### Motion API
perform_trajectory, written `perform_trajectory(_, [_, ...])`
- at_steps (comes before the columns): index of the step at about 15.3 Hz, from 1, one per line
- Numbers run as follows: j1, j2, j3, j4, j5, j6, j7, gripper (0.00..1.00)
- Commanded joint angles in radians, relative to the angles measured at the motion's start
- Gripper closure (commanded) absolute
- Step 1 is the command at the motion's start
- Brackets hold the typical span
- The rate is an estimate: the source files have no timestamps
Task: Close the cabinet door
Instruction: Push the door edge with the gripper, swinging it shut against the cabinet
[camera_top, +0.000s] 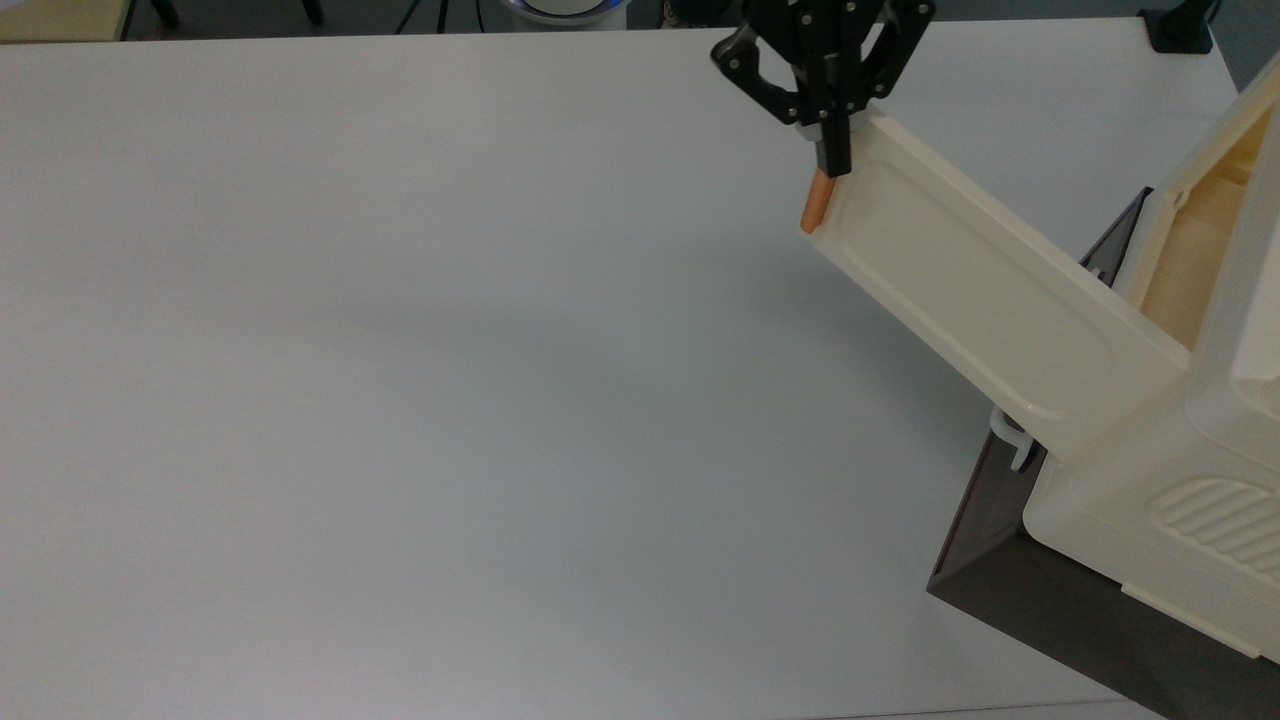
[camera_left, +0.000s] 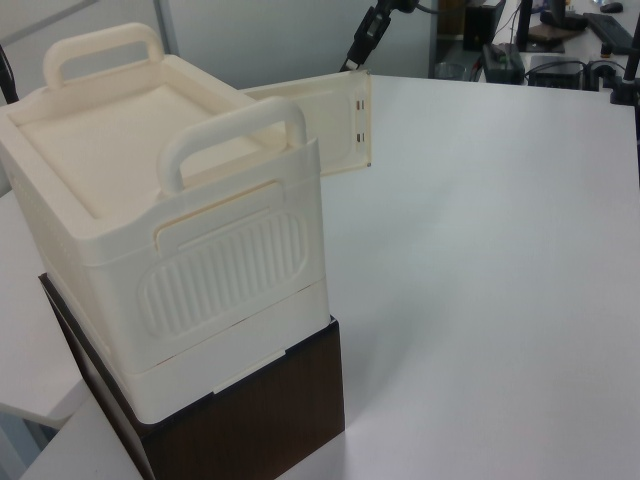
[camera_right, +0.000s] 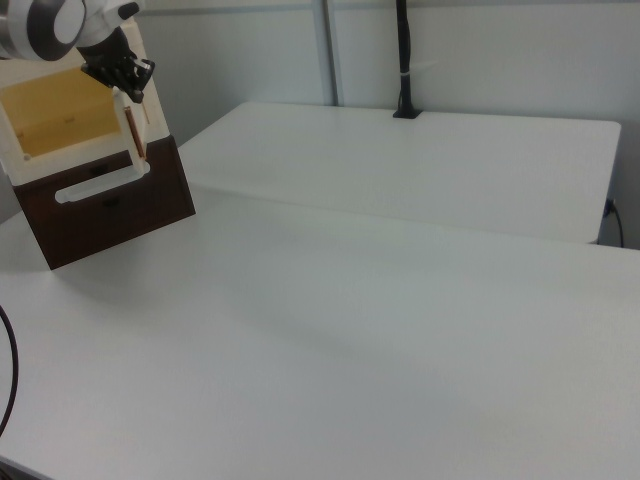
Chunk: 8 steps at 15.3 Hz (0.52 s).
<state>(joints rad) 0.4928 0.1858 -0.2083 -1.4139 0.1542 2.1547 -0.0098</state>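
Cabinet (camera_top: 1150, 520): cream plastic box in the top view at about 4 o'clock, nearest to the camera; it has a ribbed patch and stands on a dark grey-brown base (camera_top: 1050, 610).
Lower panel (camera_right: 110, 205): dark brown, with a white loop handle (camera_right: 100, 185); it is not the task's thing.
Cabinet door (camera_top: 990, 290): smooth cream panel with a recessed rounded-rectangle moulding. It is wide open and goes out from the cabinet toward 10 o'clock in the top view.
Bar handle (camera_top: 815, 205): orange-brown cylinder on the free edge of the door; its long axis runs nearly from 12 to 6 o'clock in the top view.
Gripper (camera_top: 833, 160): black, at the far free corner of the door, on the upper end of the bar handle. Its fingers look closed together, and they seem to touch the door edge, not to hold it.
Key relation: the door lies from the gripper toward 4 o'clock, and the hinge is at the cabinet end. The closing push probably must go across the panel and turn the free edge around the hinge.
Table (camera_top: 400, 400): white, matte and flat.
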Motion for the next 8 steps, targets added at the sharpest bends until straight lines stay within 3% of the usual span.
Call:
perform_trajectory(1, [0.069,0.011,-0.013,0.024,0.011,0.017,0.036,0.97])
perform_trajectory(8, [0.211,0.073,-0.013,0.027,0.013,0.019,0.036,0.96])
